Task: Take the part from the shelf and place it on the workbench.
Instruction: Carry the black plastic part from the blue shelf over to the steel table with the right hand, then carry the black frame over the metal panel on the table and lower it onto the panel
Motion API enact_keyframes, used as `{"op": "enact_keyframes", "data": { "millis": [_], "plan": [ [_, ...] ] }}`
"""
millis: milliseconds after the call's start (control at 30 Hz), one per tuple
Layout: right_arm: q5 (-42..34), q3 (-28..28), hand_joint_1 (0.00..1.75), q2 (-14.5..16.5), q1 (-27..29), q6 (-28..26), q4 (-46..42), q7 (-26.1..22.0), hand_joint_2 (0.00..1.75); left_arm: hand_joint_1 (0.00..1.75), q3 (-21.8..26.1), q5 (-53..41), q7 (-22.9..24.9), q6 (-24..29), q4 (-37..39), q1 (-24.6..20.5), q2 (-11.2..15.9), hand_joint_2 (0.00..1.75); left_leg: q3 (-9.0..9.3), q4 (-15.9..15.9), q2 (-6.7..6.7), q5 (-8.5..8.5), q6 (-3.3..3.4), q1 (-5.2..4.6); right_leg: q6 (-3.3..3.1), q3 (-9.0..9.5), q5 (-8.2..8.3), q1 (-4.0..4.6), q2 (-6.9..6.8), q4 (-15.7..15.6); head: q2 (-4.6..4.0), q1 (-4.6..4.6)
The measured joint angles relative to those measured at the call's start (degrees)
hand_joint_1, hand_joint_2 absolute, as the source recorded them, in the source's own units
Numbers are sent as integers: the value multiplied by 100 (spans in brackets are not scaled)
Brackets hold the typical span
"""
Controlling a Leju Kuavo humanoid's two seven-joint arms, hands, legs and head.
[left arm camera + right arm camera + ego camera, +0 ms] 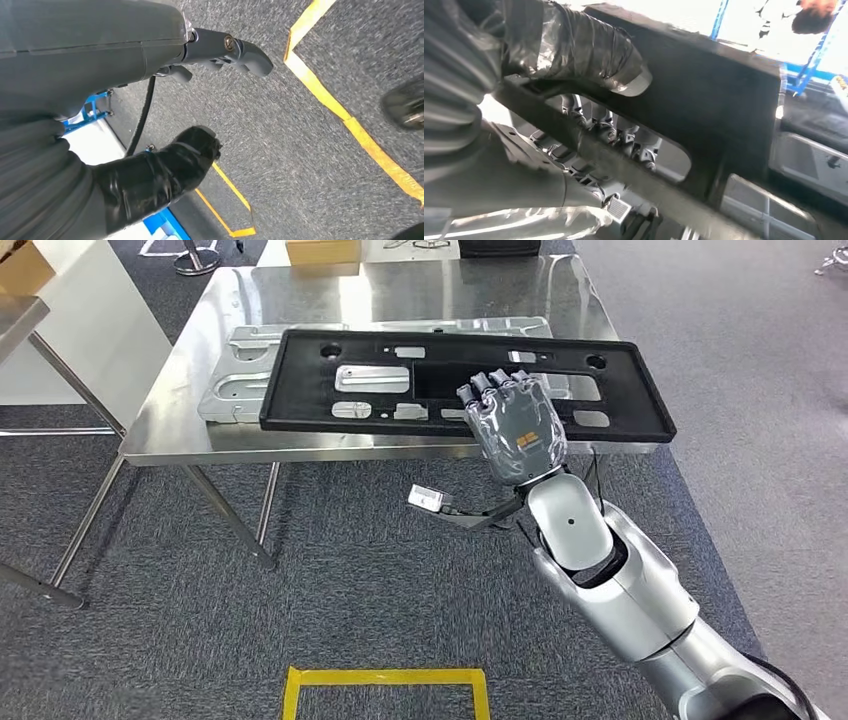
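Observation:
The part is a long black rectangular frame [300, 390] with several cut-outs, lying across the steel workbench [400, 290] over a silver metal panel [235, 380]. Its right end overhangs the bench edge. My right hand [515, 420] grips the frame's near rail from the front, fingers curled over it. In the right wrist view the thumb [589, 50] and the fingers [624, 135] wrap around a bar of the black frame [714, 100]. Whether the frame rests fully on the bench I cannot tell. My left hand [200, 100] hangs over the carpet, its fingers [240, 50] spread from the thumb and holding nothing.
A cardboard box [322, 250] sits at the bench's far edge. A white table [90, 330] stands to the left. A yellow tape square [385, 680] marks the grey carpet in front of the bench. A small white camera sits on a bracket by my right wrist.

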Motion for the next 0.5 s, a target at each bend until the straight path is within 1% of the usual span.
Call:
{"op": "enact_keyframes", "data": {
  "millis": [33, 67, 100, 133, 167, 200, 233, 267, 300, 333, 367, 400, 433, 467, 500],
  "plan": [
    [0, 12, 175, 4, 0, 2, 6, 1, 175, 0, 0, 0, 1, 0, 0, 9, 1, 175, 45, -348, 2, 282, 12, 1, 13, 71, -73, 1, 3, 0, 0, 0],
    [0, 27, 175, 9, -3, 2, 14, 1, 175, 0, -1, 0, 2, 0, 0, 20, 3, 175, 85, -734, 5, 655, 34, -6, 33, 142, -145, 10, 7, 19, 0, 0],
    [0, 42, 175, 16, -8, 1, 21, 2, 175, 0, -1, 0, 2, 0, 0, 23, 6, 175, 128, -1026, 9, 953, 67, -17, 62, 181, -215, 20, 17, 31, 0, 0],
    [0, 54, 175, 22, -9, 1, 29, 2, 175, 0, -2, 0, 3, 0, 0, 22, 9, 175, 152, -1202, 8, 1165, 103, -32, 97, 205, -279, 27, 26, 38, 0, -1],
    [0, 64, 175, 27, -10, 1, 37, 2, 175, 0, -2, 0, 4, -1, 0, 19, 12, 175, 161, -1275, 8, 1233, 142, -40, 130, 235, -318, 35, 35, 69, 0, 2],
    [0, 69, 175, 32, -13, 1, 39, 2, 175, 0, -3, 0, 4, -1, 0, 9, 15, 175, 201, -1270, 7, 1203, 180, -41, 160, 243, -333, 36, 41, 91, 0, 4],
    [0, 70, 175, 33, -15, 2, 42, 1, 175, 0, -4, 0, 2, -1, 0, 4, 16, 175, 248, -1287, 3, 1197, 210, -34, 182, 226, -322, 31, 37, 183, 0, 6],
    [0, 71, 175, 35, -23, 2, 42, 2, 175, 0, -7, 0, 1, -1, 0, 1, 17, 175, 302, -1302, 4, 1170, 245, -23, 205, 148, -288, 28, 33, 369, 0, 9],
    [0, 72, 175, 36, -34, 2, 42, 2, 175, 0, -10, 0, -1, 0, 0, -5, 20, 175, 362, -1308, 5, 1138, 276, -18, 230, 5, -274, 22, 27, 622, 0, 8],
    [0, 72, 175, 37, -36, 2, 43, 2, 175, 0, -14, 0, -3, 1, 0, -10, 22, 175, 421, -1314, 4, 1093, 301, -13, 260, -221, -323, 11, 18, 976, 0, 9],
    [0, 72, 175, 37, -35, 3, 45, 2, 175, 0, -16, 0, -5, 2, 0, -14, 25, 175, 476, -1314, 2, 1039, 319, -13, 288, -474, -447, 4, 12, 1334, 0, 9],
    [0, 72, 175, 37, -30, 4, 48, 2, 175, 0, -17, 0, -7, 2, 0, -18, 27, 175, 536, -1313, -3, 980, 324, -13, 307, -716, -626, -6, 8, 1621, 0, 9],
    [0, 75, 175, 37, -22, 6, 51, 1, 175, 0, -18, 0, -10, 3, 0, -24, 28, 175, 607, -1311, -10, 914, 323, -13, 319, -914, -806, -14, 4, 1794, 0, 9],
    [-1, 83, 175, 37, -18, 9, 53, 0, 175, 0, -19, -1, -13, 3, 0, -28, 27, 175, 687, -1308, -18, 848, 320, -13, 318, -1022, -903, -18, 2, 1787, 0, 9],
    [-1, 95, 175, 38, -17, 13, 53, 0, 175, 0, -20, -1, -15, 4, 0, -30, 26, 175, 774, -1306, -24, 780, 314, -13, 307, -1047, -871, -17, 1, 1616, 0, 9]
  ]
}}
